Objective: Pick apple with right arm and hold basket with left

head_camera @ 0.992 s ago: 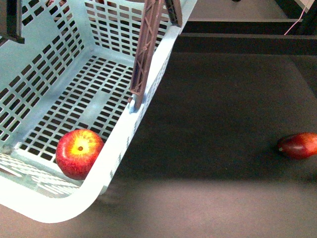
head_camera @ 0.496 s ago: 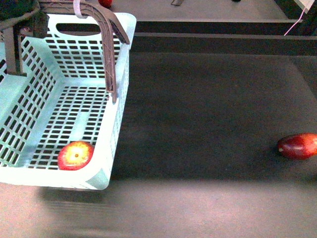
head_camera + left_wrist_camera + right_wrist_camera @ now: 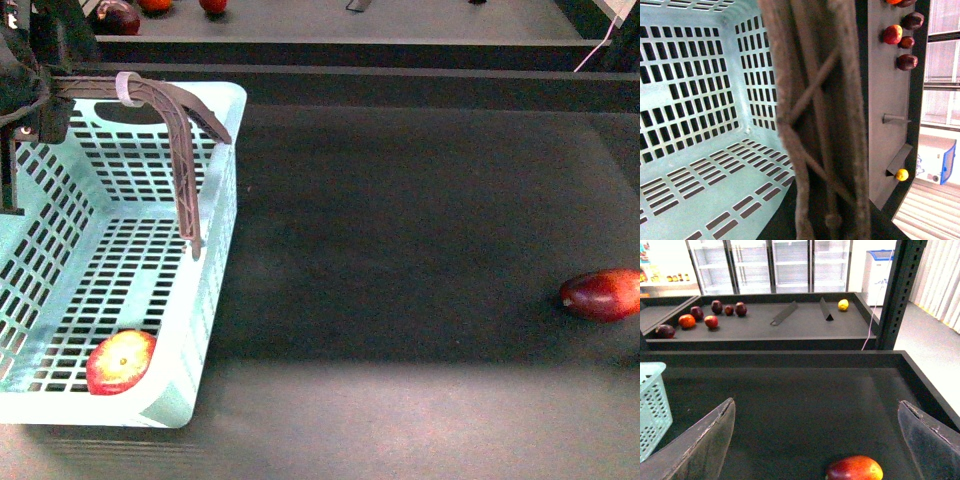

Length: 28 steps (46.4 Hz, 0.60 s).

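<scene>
Left gripper [image 3: 25, 70] sits at the basket's [image 3: 215, 230] far left corner, closed around the ribbed swing handle [image 3: 175, 130] with the white band; the apple [image 3: 120, 362] lies inside on the slotted floor, against the near wall; a dark red mango-like fruit [image 3: 603, 294] rests well apart on the black shelf [image 3: 420, 240]; right gripper [image 3: 817, 437] hangs with fingers spread wide, holding nothing.

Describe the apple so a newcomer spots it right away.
Find the pale mint-blue basket at the left of the front view. The apple lies on its slotted floor in the near corner. It is round and red with yellow, unlike the elongated dark red fruit out on the dark surface.
</scene>
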Motion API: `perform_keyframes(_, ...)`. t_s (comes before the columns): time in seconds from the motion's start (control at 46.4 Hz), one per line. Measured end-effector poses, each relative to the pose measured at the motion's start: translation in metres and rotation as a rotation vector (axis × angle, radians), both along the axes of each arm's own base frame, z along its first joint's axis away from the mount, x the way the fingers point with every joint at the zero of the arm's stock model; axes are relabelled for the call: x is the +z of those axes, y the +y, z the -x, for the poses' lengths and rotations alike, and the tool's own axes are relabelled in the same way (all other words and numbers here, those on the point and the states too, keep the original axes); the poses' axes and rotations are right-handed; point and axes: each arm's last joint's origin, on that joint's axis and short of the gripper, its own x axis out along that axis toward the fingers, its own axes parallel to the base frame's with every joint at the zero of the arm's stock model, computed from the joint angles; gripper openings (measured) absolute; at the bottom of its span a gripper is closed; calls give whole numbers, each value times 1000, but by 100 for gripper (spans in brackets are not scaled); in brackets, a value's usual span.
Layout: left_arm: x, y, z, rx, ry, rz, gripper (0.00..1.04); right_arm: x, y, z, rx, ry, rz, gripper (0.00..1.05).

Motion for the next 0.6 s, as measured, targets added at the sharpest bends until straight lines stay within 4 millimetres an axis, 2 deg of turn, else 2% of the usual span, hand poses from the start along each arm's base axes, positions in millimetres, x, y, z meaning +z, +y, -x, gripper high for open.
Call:
perform_keyframes(0.28,-5,0,4,-16,12,-12,8,0,0,0,0,0,0,96)
perform_keyframes(0.431,-1,-1,9,-26,6,-19,32,0,0,0,0,0,0,96)
perform_keyframes(0.604,15,-2,23,-23,1,-39,61,0,0,0,0,0,0,96)
